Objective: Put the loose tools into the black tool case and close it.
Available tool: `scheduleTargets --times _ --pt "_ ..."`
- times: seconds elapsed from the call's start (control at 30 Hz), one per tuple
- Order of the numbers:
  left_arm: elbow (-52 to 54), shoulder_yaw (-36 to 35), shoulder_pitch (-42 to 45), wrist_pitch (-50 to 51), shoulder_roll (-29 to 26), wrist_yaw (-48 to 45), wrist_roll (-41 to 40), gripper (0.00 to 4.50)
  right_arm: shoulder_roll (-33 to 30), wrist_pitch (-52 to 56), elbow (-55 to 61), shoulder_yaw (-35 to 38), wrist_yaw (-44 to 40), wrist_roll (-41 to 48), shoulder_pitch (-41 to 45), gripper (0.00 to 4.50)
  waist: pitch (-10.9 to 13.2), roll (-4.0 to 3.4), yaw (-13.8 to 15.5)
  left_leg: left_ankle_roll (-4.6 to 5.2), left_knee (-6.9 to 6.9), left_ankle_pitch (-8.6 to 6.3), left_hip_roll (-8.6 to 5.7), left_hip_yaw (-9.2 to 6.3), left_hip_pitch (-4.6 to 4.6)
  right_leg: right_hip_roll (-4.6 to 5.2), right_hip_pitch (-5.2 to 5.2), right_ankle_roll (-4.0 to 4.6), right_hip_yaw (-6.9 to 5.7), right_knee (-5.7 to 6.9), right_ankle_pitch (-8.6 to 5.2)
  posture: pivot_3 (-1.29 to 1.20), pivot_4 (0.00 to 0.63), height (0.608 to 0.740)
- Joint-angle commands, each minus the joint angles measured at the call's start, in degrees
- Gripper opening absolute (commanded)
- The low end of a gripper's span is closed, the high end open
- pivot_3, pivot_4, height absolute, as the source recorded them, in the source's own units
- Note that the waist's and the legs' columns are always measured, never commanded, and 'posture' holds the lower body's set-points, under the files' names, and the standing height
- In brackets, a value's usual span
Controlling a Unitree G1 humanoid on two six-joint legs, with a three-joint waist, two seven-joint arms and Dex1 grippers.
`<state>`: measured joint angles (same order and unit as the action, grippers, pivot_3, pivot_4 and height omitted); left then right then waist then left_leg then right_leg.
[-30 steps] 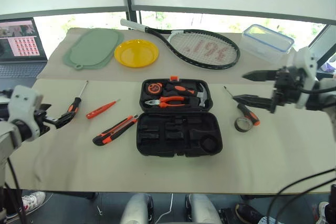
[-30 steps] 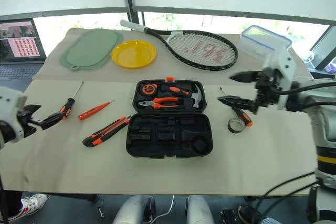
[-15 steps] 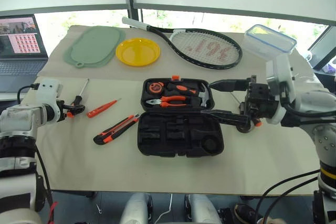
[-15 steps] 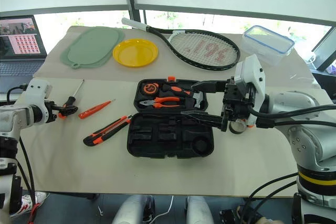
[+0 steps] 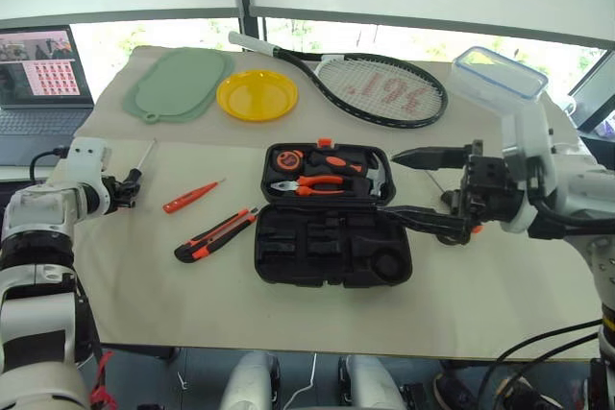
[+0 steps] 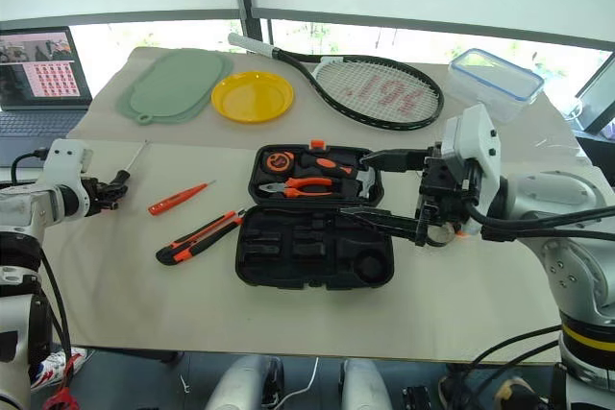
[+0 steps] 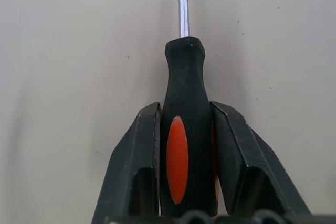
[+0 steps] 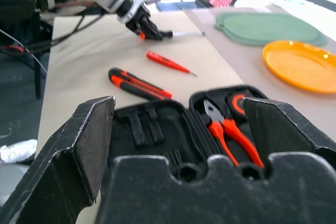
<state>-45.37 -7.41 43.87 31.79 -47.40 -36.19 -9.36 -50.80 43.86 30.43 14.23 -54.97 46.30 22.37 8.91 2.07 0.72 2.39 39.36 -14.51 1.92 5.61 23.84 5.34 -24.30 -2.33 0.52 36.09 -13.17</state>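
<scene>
The black tool case (image 5: 317,249) lies open at the table's middle, with pliers, a hammer and a tape measure in its far half. My left gripper (image 5: 123,189) is at the table's left edge, its fingers (image 7: 139,161) shut on the handle of a black-and-orange screwdriver (image 7: 181,145) held just off the table. A thin red screwdriver (image 5: 192,197) and a utility knife (image 5: 216,235) lie between it and the case. My right gripper (image 5: 396,182) hangs open above the case's right edge. It partly hides a dark tape roll (image 6: 437,234) and a second screwdriver beside it.
At the back lie a tennis racket (image 5: 380,88), a yellow plate (image 5: 257,95), a green mat (image 5: 178,85) and a clear blue-rimmed box (image 5: 498,72). A laptop (image 5: 38,84) stands off the table's left rear corner.
My left gripper reached the screwdriver handle and closed on it. My right gripper swung left from beside the tape roll to above the case's right edge, staying open.
</scene>
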Motion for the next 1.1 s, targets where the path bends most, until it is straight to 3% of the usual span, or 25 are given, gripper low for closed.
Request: scheduleTargets --times 0.03,0.2,0.33,0.6,1.1 --pt "11.26 -1.71 2.82 -6.81 1.06 -7.97 -4.49 0.94 -2.33 -1.78 0.0 4.02 -1.0 -0.17 -2.22 4.5 0.03 0.11 0.28 0.0 0.03 0.0 0.01 -0.02 0.03 0.02 0.01 0.0 -0.05 0.0 0.0 0.0 0.15 0.738" --pt "38.33 7.16 -0.62 -5.79 1.83 -26.41 -10.97 0.94 -4.84 -1.1 -1.03 8.92 -3.83 0.87 -10.13 4.5 0.03 0.12 0.86 0.12 0.51 -0.08 0.04 -0.21 0.59 0.08 0.01 -0.22 -0.36 0.01 0.16 0.0 0.15 0.738" --pt "45.7 14.68 -0.7 -4.98 1.81 -31.58 -8.98 0.94 -5.75 -1.93 -3.21 10.92 -4.59 -0.59 -14.31 4.5 -0.02 0.02 0.15 0.35 0.56 -0.2 -0.11 -0.15 0.44 0.12 0.16 -0.45 -0.03 -0.15 0.26 0.0 0.15 0.738" --pt "40.08 31.68 3.23 -12.05 5.74 -35.54 5.62 0.94 -5.57 -2.74 -0.36 15.57 -4.06 -1.36 -21.84 4.5 -0.02 0.02 -0.01 0.27 0.59 -0.14 -0.11 -0.13 0.31 -0.11 0.08 -0.36 0.12 -0.19 0.21 0.0 0.15 0.738" --pt "30.23 33.34 7.04 -12.25 14.83 -34.94 11.75 0.94 -4.3 -2.02 2.62 16.94 1.86 0.88 -23.28 4.5 -0.02 0.02 0.16 0.34 0.77 -0.18 -0.1 -0.22 0.42 -0.08 0.06 -0.41 0.11 -0.17 0.21 0.0 0.15 0.738"
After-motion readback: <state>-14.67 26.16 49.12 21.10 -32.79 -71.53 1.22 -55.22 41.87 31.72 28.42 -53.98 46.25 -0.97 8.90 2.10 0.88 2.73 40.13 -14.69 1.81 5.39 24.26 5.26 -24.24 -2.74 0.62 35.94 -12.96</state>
